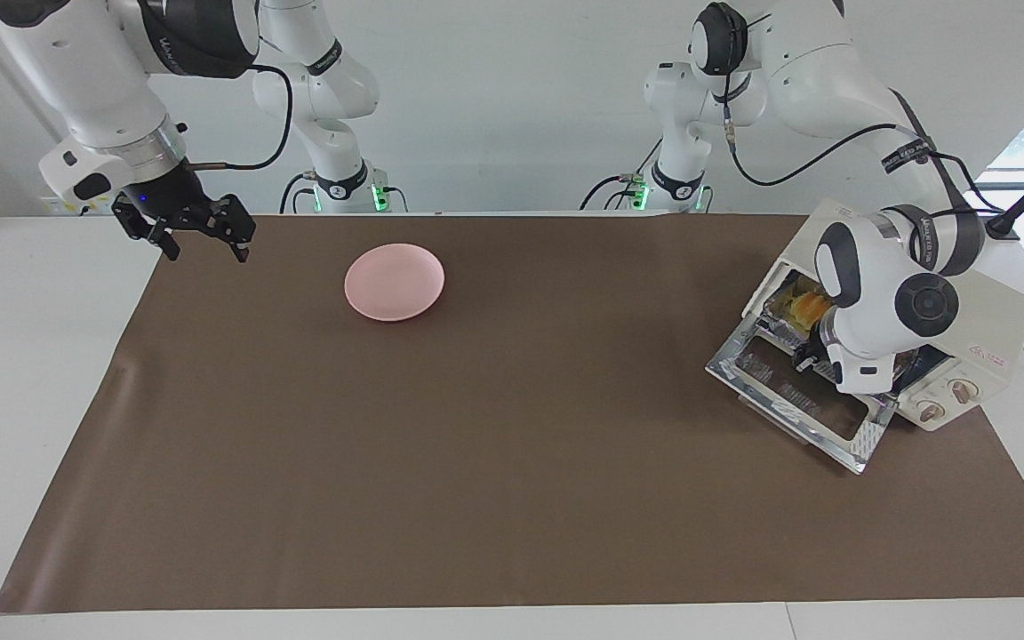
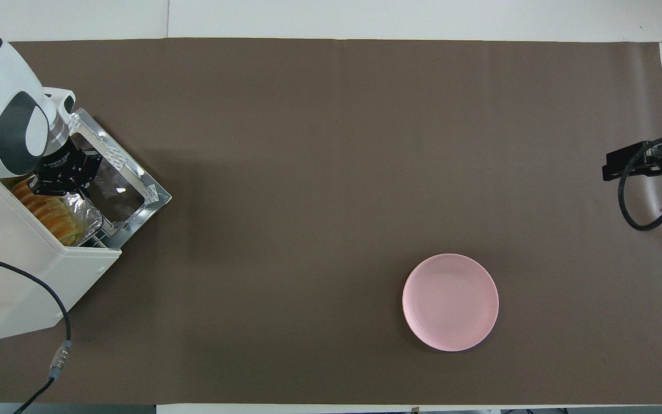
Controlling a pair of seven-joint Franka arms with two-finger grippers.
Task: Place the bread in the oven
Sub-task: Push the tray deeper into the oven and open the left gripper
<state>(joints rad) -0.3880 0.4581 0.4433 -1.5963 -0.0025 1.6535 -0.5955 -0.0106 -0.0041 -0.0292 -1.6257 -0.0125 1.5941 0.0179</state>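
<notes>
The bread (image 2: pixel 49 214) lies inside the oven (image 2: pixel 38 276), on a shiny foil tray (image 2: pixel 85 211) that sits on the wire rack at the oven's mouth — so the job looks nearly done. The oven stands at the left arm's end of the table, and its glass door (image 1: pixel 796 396) is folded down flat on the brown mat (image 1: pixel 512 427). The left gripper (image 2: pixel 61 175) is low at the mouth of the oven, right over the foil tray and the bread. I cannot tell if its fingers are pinching the tray or have let go, because the arm's big white wrist covers them in the facing view and they are only a dark lump from above. To do this step well, I think the gripper should slide the tray all the way in, keep it flat so the bread does not roll off, and then pull straight back out without bumping the door. The back of the oven is hidden, so I cannot see how deep the tray sits. The right gripper (image 1: pixel 201 233) waits in the air over the mat's corner at its own end, fingers spread and holding nothing. A pink plate (image 1: pixel 395 282) sits on the mat, well apart from the oven.
</notes>
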